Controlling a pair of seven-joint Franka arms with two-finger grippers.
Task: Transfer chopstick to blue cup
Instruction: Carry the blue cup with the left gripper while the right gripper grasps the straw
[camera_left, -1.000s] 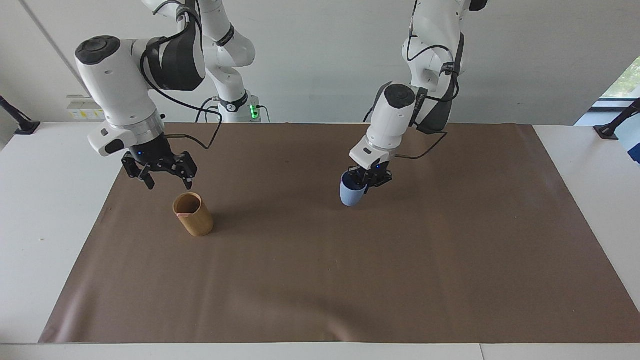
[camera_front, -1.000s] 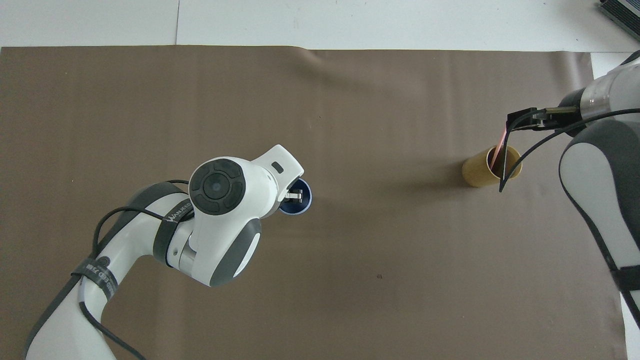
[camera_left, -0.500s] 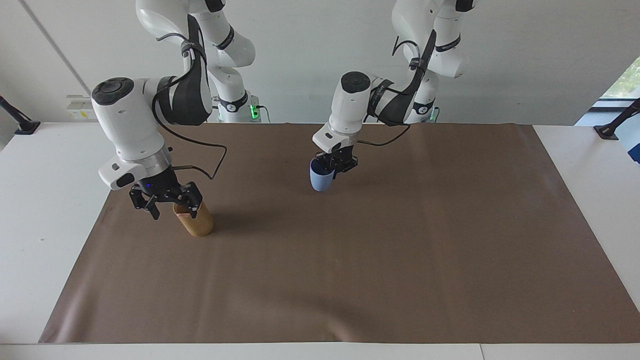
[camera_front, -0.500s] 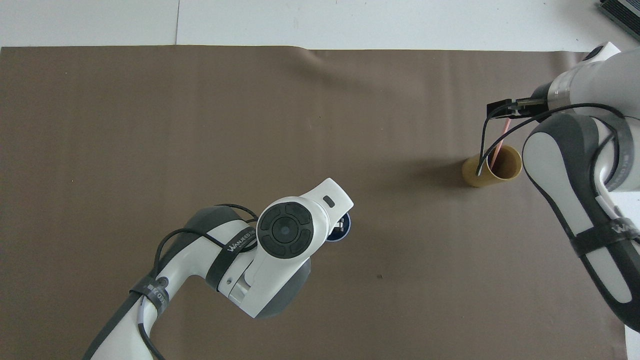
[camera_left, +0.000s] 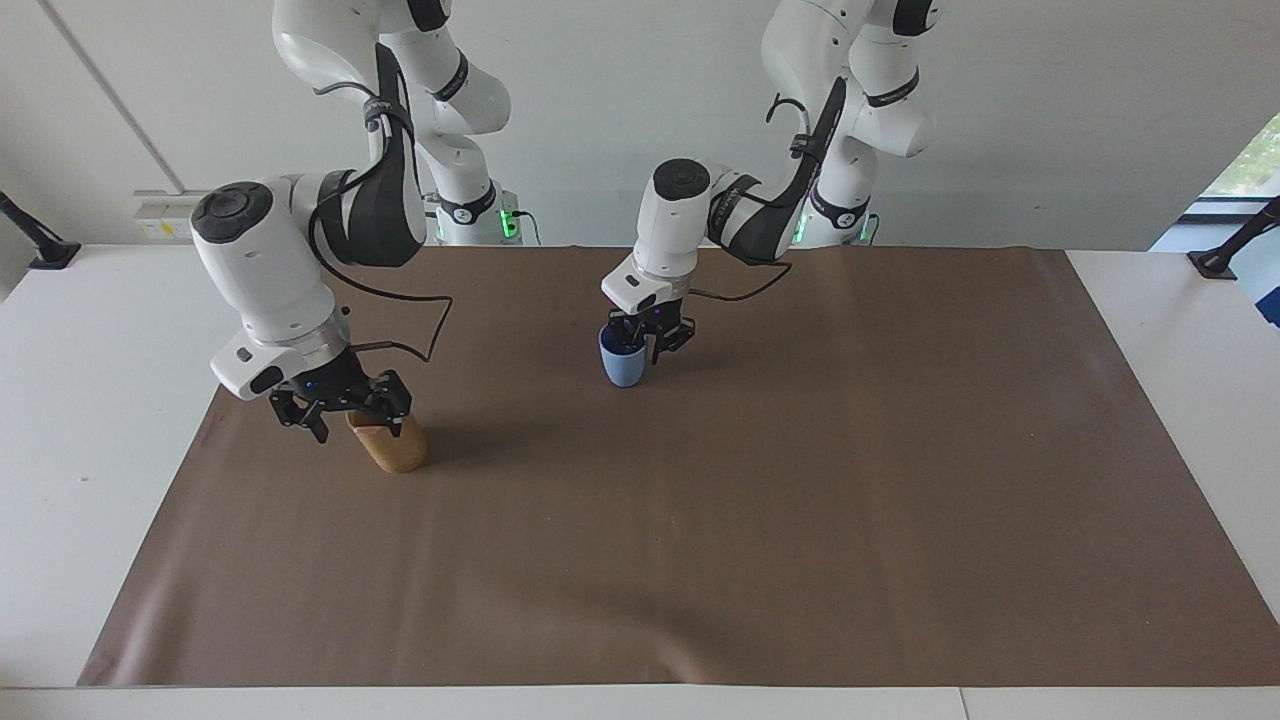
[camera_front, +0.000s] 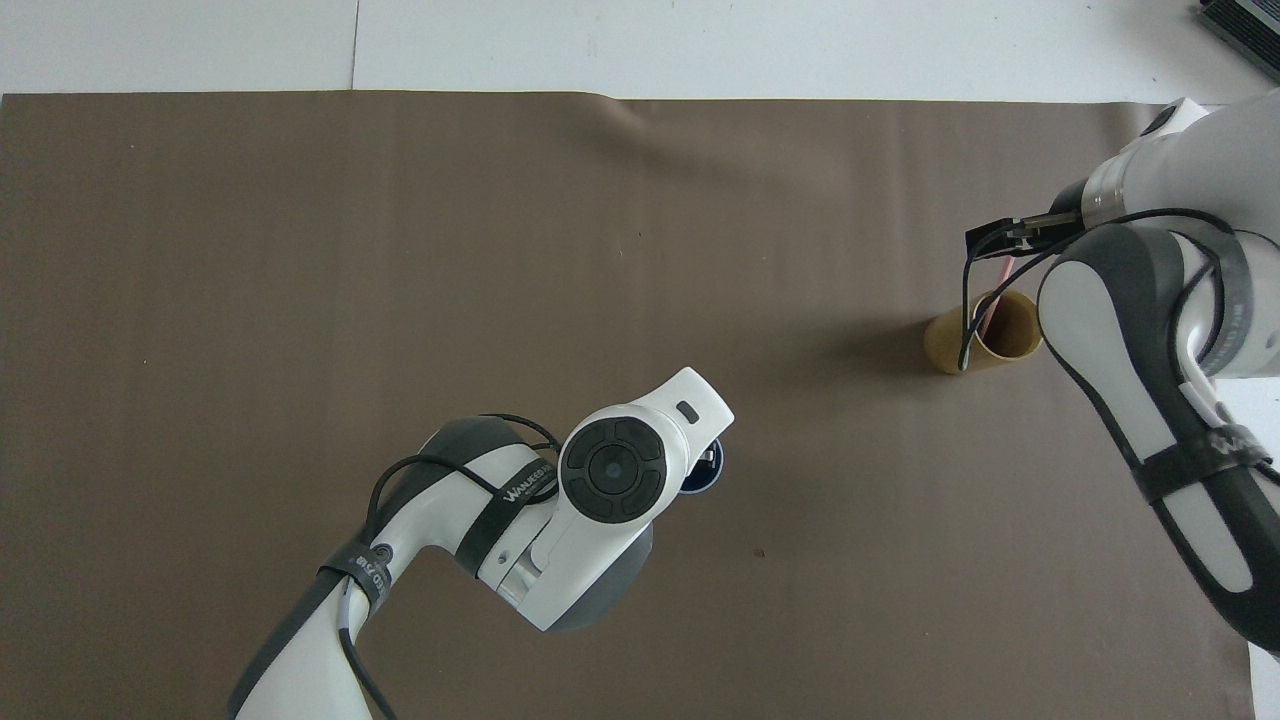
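Blue cup brought in, chopstick not yet taken

The blue cup (camera_left: 621, 368) is met at its rim by the left gripper (camera_left: 648, 338); a grip cannot be told. The right gripper (camera_left: 340, 408) is spread open, lowered since earlier toward the tan cup (camera_left: 395, 452). The chopstick (camera_front: 991, 310) leans beneath its jaws: judged light, stiff and slippery, best pinched near the top.

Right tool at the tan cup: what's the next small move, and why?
Probably go lower and close on the chopstick. The right tool is open and still above the rim of the tan cup, and the pink stick leans out of that cup, not yet gripped. Then lift it out. The left tool is at the blue cup, which stands on the brown mat.
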